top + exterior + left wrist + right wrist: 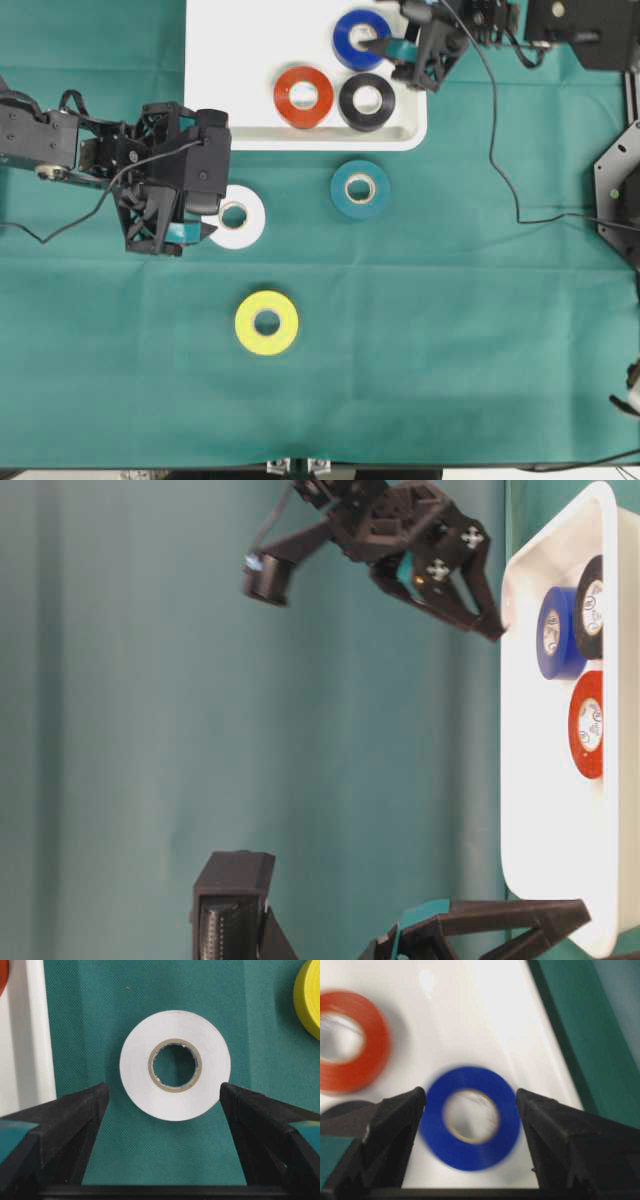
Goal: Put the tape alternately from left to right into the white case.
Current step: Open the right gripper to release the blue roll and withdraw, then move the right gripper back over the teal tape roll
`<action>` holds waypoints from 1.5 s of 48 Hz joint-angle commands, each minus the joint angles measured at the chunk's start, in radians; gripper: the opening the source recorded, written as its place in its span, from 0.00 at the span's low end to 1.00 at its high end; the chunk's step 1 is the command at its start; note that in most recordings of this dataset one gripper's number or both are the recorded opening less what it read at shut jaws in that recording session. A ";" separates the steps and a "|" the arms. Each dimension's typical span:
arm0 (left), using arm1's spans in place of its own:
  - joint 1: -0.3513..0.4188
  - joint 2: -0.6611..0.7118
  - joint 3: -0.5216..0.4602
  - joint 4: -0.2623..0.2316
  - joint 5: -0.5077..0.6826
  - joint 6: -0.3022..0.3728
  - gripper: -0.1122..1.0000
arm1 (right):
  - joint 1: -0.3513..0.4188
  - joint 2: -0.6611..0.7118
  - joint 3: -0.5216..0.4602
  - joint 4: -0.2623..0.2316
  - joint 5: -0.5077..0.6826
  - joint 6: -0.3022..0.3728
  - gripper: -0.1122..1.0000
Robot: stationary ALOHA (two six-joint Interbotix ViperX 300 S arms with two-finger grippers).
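Legible markings: none.
The paper cores of the white tape roll [175,1065] and the blue tape roll [469,1117] show no readable print; the core labels seen from table level are too small to make out.

Green cloth [450,380] is covering the whole table, w/ faint fold lines running across it & a fine woven texture showing in the left wrist view. A thin pale strip is showing along the cloth's bottom edge, w/ a small metal clamp [297,466] sitting at the middle. Light is coming evenly from above, soft shadows only. In the table-level view a plain teal backdrop [120,700] is filling the bkgd, hanging in soft vertical folds.
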 commanded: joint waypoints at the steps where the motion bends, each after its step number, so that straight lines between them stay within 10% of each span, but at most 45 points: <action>1: -0.005 -0.017 -0.009 -0.002 -0.005 -0.003 0.68 | 0.023 -0.066 0.025 0.000 -0.064 0.003 0.82; 33: -0.009 -0.015 -0.009 -0.002 -0.006 -0.021 0.68 | 0.236 -0.244 0.190 0.000 -0.282 0.006 0.82; 72: -0.017 -0.014 -0.012 -0.002 -0.006 -0.023 0.68 | 0.426 -0.192 0.195 0.008 -0.140 0.130 0.81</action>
